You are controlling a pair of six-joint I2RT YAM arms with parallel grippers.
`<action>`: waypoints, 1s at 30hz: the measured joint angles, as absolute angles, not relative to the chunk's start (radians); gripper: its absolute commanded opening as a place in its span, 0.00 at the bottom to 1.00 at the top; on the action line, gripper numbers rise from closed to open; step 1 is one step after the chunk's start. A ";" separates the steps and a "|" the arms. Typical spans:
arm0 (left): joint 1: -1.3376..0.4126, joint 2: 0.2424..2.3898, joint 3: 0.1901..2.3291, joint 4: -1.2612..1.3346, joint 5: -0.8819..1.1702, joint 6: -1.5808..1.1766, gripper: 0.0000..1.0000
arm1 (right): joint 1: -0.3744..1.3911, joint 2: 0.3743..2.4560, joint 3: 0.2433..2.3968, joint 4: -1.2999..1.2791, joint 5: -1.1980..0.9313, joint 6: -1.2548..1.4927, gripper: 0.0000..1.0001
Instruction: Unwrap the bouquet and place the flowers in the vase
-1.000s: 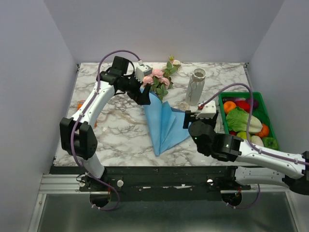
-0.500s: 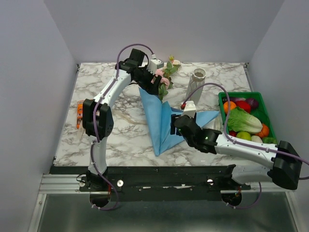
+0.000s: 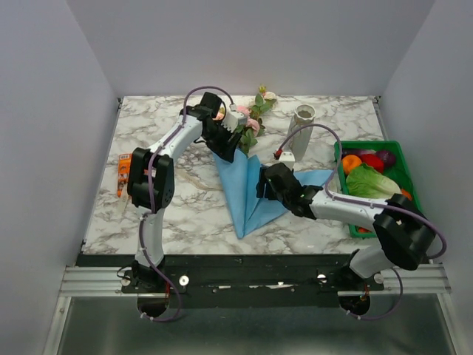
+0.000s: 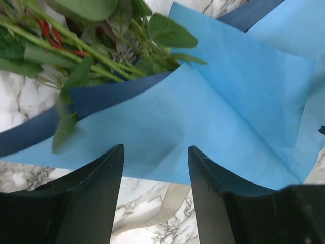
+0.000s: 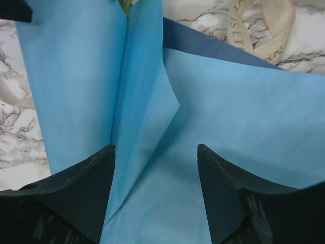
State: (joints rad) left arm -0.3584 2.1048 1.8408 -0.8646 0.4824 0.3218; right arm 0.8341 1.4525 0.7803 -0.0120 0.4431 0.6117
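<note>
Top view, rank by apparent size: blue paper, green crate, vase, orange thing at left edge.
1. blue paper and green crate, about alike; crate partly hidden, so unranked.
2. vase
3. orange thing

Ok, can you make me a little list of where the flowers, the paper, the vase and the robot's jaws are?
flowers: lying at the far end of the paper, not in the vase
paper: blue, folded on the table
ribbon: loose on the table
vase: upright, right of the flowers, no flowers in it
left jaws: apart, by the stems
right jaws: apart, over the paper
</note>
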 measured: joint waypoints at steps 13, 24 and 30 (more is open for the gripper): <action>-0.255 1.833 1.719 -0.842 0.485 0.306 0.92 | 0.785 1.635 0.823 0.133 0.319 0.639 0.23; -0.155 1.686 1.617 -0.839 0.517 0.299 0.93 | 0.785 1.634 0.850 0.166 0.301 0.636 0.46; -0.166 1.696 1.577 -0.832 0.534 0.297 0.93 | 0.785 1.585 0.838 0.141 0.310 0.632 0.57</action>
State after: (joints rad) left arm -0.1661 1.6962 1.5768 -0.8322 0.5343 0.2974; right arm 0.7853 1.5848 0.8379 0.1406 0.3096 0.6323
